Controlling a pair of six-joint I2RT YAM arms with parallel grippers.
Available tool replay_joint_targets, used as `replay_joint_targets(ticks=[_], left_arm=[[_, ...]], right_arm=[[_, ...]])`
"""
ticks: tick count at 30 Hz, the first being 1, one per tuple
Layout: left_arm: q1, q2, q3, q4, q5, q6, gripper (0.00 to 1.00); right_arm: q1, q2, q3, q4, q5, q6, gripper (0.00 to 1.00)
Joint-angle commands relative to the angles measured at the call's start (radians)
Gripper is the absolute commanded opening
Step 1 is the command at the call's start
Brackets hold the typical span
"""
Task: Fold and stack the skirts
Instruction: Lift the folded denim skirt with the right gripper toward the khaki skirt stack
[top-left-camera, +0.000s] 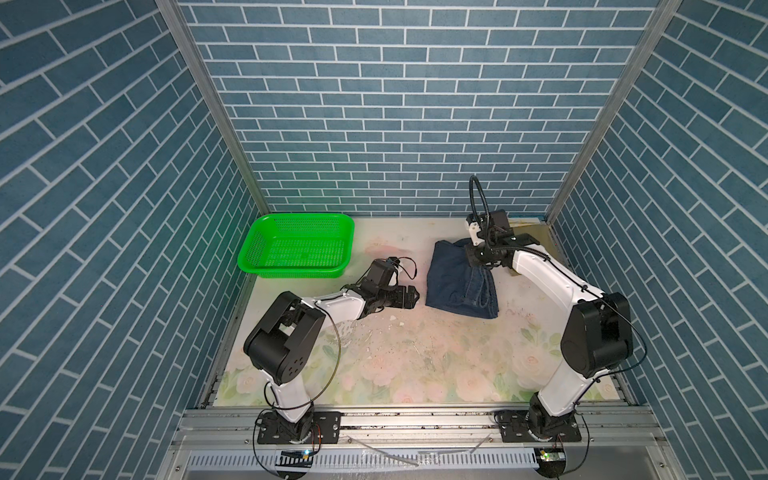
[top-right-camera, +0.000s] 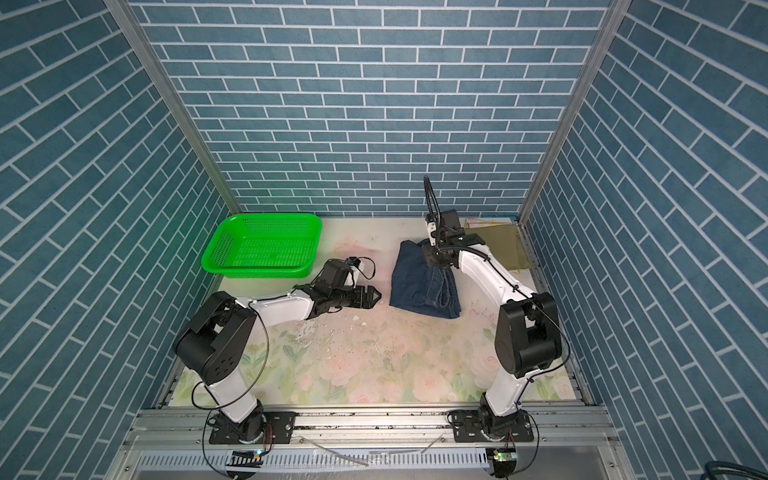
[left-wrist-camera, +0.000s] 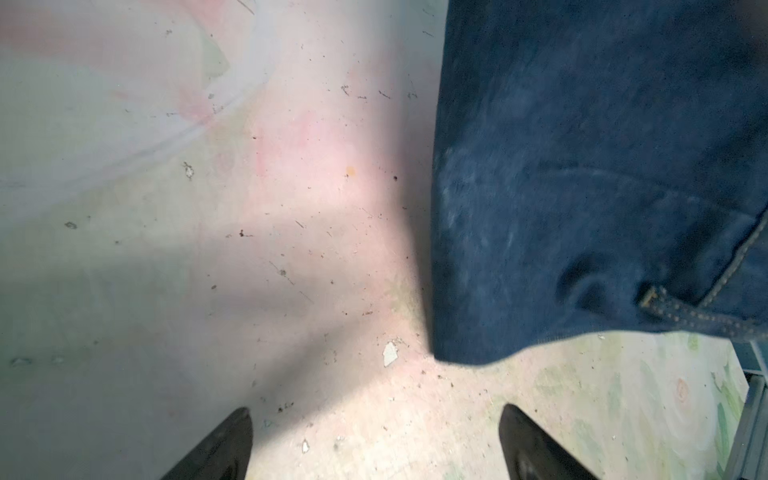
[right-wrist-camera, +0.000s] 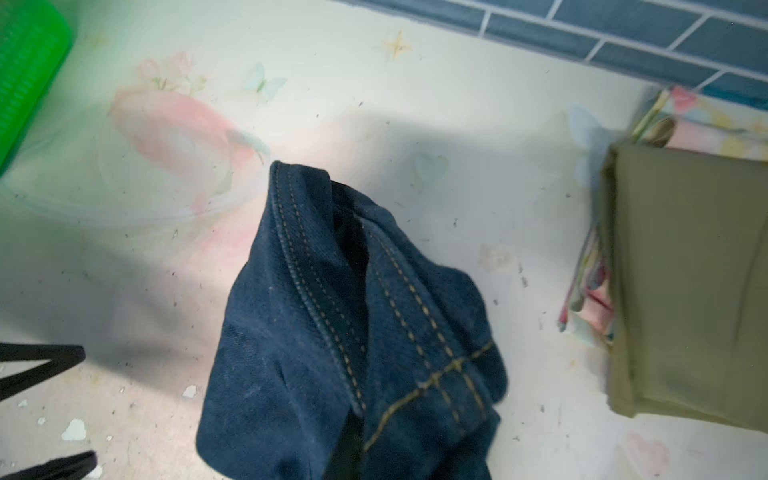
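The dark blue denim skirt (top-left-camera: 453, 286) (top-right-camera: 419, 286) hangs folded over the table right of centre. My right gripper (top-left-camera: 478, 259) (top-right-camera: 436, 259) is shut on its far edge, and in the right wrist view the stitched denim (right-wrist-camera: 332, 332) bunches up over the jaws and hides them. My left gripper (top-left-camera: 415, 296) (top-right-camera: 376, 296) (left-wrist-camera: 376, 415) stands open and empty just left of the denim skirt's near left corner (left-wrist-camera: 602, 166), without touching it. At the back right corner the olive skirt (top-right-camera: 498, 249) (right-wrist-camera: 685, 270) lies folded on the flowered pastel skirt (right-wrist-camera: 706, 120).
A green perforated basket (top-left-camera: 291, 272) (top-right-camera: 257, 272) stands empty at the back left. The table has a flowered cover (top-left-camera: 415, 365) with small chips and flecks on it. Blue brick-pattern walls close in three sides.
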Motion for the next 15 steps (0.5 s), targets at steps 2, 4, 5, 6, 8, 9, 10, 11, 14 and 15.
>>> replay_joint_targets(ticks=[2,4,5,6,8,9,10,11,14,15], left_arm=[[0.006,0.015,-0.012,0.039,0.027,-0.004,0.93],[0.006,0.023,-0.009,0.041,0.029,-0.005,0.93],[0.006,0.026,-0.009,0.044,0.030,-0.004,0.93],[0.006,0.029,-0.009,0.046,0.031,-0.006,0.93],[0.006,0.038,-0.009,0.051,0.038,-0.010,0.93],[0.006,0.041,-0.009,0.054,0.041,-0.011,0.93],[0.006,0.046,-0.009,0.058,0.045,-0.013,0.93],[0.006,0.050,-0.008,0.060,0.047,-0.014,0.93],[0.006,0.059,-0.009,0.064,0.050,-0.018,0.93],[0.006,0.060,-0.010,0.065,0.050,-0.018,0.93]], right_arm=[[-0.048,0.013,0.130,-0.010,0.034,0.016,0.00],[-0.060,0.033,0.176,-0.017,0.035,0.043,0.00],[-0.064,0.048,0.203,-0.023,0.040,0.060,0.00],[-0.067,0.063,0.226,-0.026,0.041,0.073,0.00],[-0.075,0.096,0.277,-0.024,0.052,0.113,0.00],[-0.076,0.113,0.301,-0.023,0.052,0.127,0.00],[-0.077,0.134,0.332,-0.025,0.060,0.144,0.00],[-0.078,0.153,0.366,-0.023,0.071,0.163,0.00],[-0.085,0.208,0.457,-0.016,0.106,0.219,0.00],[-0.088,0.224,0.483,-0.013,0.119,0.232,0.00]])
